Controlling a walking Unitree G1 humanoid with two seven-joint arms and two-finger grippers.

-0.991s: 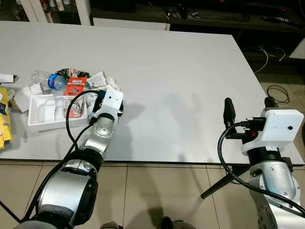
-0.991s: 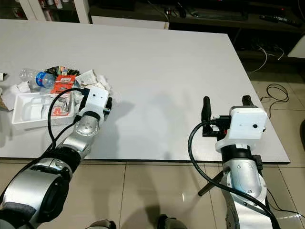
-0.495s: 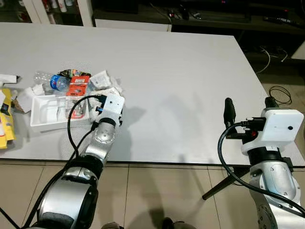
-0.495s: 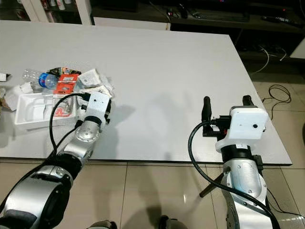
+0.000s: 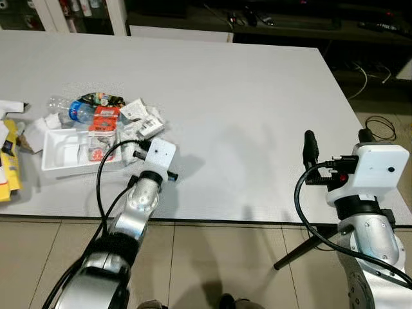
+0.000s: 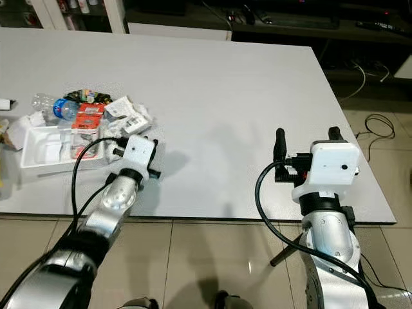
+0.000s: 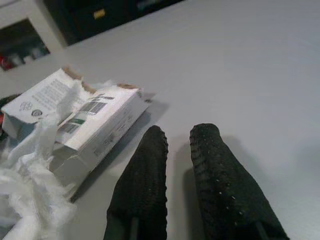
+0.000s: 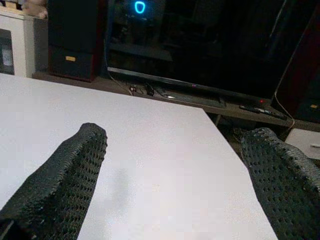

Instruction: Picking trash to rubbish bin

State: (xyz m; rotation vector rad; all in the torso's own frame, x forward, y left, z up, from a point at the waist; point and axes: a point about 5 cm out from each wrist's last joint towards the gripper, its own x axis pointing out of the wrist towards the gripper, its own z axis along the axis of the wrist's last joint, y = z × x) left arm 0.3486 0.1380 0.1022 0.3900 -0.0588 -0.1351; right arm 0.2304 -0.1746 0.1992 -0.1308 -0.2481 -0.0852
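A heap of trash lies at the left of the white table: a clear bottle with a blue label, an orange packet, a white foam tray and a torn white carton. The carton and shredded tissue also show in the left wrist view. My left gripper hovers low over bare table just beside the carton, slightly open with nothing held; its wrist block sits right of the tray. My right gripper stands wide open over the table's front right corner, holding nothing.
A yellow packet lies at the table's far left edge. The table's front edge runs just before me, with tiled floor below. A tripod leg and cables are on the floor at right. Dark cabinets stand behind the table.
My left arm has drawn back from the trash heap toward the table's front edge and slightly right. The right arm has stayed put.
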